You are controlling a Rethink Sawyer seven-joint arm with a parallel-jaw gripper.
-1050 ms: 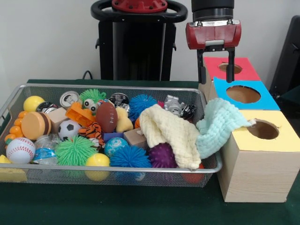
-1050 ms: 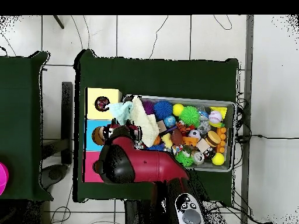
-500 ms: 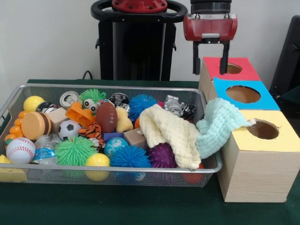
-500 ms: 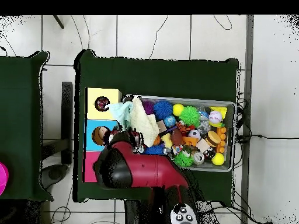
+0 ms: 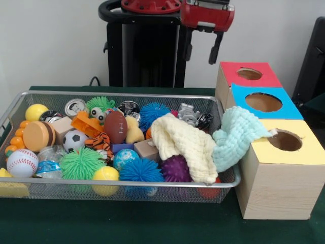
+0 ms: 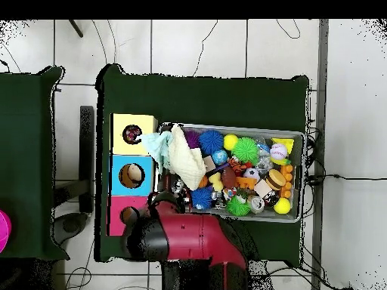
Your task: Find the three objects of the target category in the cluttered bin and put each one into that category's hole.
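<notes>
My gripper (image 5: 200, 54) hangs high above the table's far side, left of the red box (image 5: 249, 74), open and holding nothing. Three boxes with round holes stand in a row to the right of the bin: red, blue (image 5: 264, 102) and yellow (image 5: 285, 141). The wire bin (image 5: 127, 184) is packed with toys: a football (image 5: 115, 126), a soccer ball (image 5: 75, 139), a baseball (image 5: 22, 162), spiky balls in blue (image 5: 140, 170), green (image 5: 80, 162) and purple (image 5: 175, 168). A cream cloth (image 5: 184, 144) lies over the right part of the bin.
A mint cloth (image 5: 236, 134) drapes over the bin's right rim against the yellow box. In the overhead view the red arm (image 6: 189, 236) covers the table edge below the bin (image 6: 296, 137). A black chair edge (image 5: 314, 61) shows at far right.
The gripper has moved from over the red box's hole and swung left in the front view, staying open and empty. Nothing in the bin has moved.
</notes>
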